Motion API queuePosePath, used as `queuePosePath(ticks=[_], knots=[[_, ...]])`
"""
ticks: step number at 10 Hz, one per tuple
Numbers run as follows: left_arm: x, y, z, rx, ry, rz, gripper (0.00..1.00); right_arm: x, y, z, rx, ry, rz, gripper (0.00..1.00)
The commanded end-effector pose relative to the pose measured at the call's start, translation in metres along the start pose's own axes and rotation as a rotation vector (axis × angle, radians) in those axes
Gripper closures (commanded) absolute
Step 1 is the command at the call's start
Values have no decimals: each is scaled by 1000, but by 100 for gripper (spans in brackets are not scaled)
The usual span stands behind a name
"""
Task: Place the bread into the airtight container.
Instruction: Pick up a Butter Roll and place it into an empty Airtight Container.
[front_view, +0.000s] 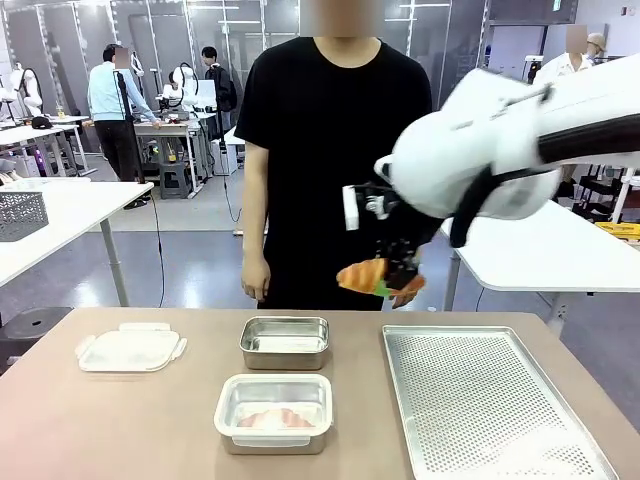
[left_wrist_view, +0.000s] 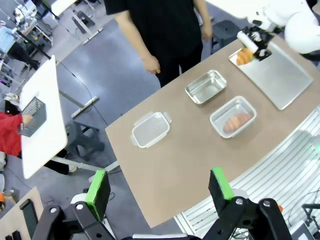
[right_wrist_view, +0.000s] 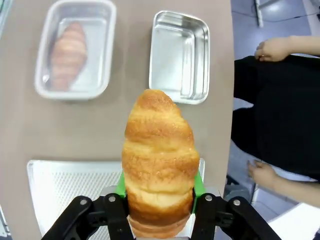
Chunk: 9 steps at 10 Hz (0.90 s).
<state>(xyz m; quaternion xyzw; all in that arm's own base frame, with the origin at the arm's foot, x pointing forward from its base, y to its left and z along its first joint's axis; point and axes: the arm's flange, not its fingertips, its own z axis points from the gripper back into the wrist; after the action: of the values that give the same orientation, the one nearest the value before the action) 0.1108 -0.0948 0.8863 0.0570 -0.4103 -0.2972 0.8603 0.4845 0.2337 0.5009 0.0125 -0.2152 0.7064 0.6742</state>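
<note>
The right gripper (right_wrist_view: 159, 192) is closed on the bread (right_wrist_view: 159, 150), a croissant pinched around its middle between the green pads. It sticks out on both sides of the fingers, at the bottom centre of the right wrist view. Gripped near the middle like this, one end can probably go into a box first, so the fingers need not touch the walls. In the front view the arm carries it at centre right, roughly level and well above the table (front_view: 120, 420), over the far left corner of the perforated tray (front_view: 490, 400).

Ahead of the bread, in the upper middle of the right wrist view, sits an empty steel container (right_wrist_view: 180, 55) with its opening bare. I judge this to be the target, since a clear lid (front_view: 130, 350) lies apart at the left of the front view, likely set aside so the opening stays free. A second container (right_wrist_view: 75, 47), at the upper left of the wrist view, already has a piece of bread in it. That piece looks hazy, perhaps under a cover, but I cannot tell.

The person (front_view: 335, 150) stands at the far side with hands hanging down, clear of both boxes, which leaves the path open.

The left gripper (left_wrist_view: 158, 185), at the bottom of the left wrist view, has its jaws spread wide with nothing between them. It is parked high above the table's near edge, out of the other arm's way.
</note>
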Motion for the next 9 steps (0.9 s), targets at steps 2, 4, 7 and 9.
queuePosePath(ticks=[2,4,7,9], knots=[[-3,-5,9,-2,-22,-2,0,51,-22,-42,-18,22,37,48],[-3,-5,9,-2,-22,-2,0,74,-38,-85,-3,30,105,48],[-3,-5,9,-2,-22,-2,0,84,-58,-132,38,-33,116,48],[-3,-5,9,-2,-22,-2,0,94,-63,-156,38,-24,116,48]])
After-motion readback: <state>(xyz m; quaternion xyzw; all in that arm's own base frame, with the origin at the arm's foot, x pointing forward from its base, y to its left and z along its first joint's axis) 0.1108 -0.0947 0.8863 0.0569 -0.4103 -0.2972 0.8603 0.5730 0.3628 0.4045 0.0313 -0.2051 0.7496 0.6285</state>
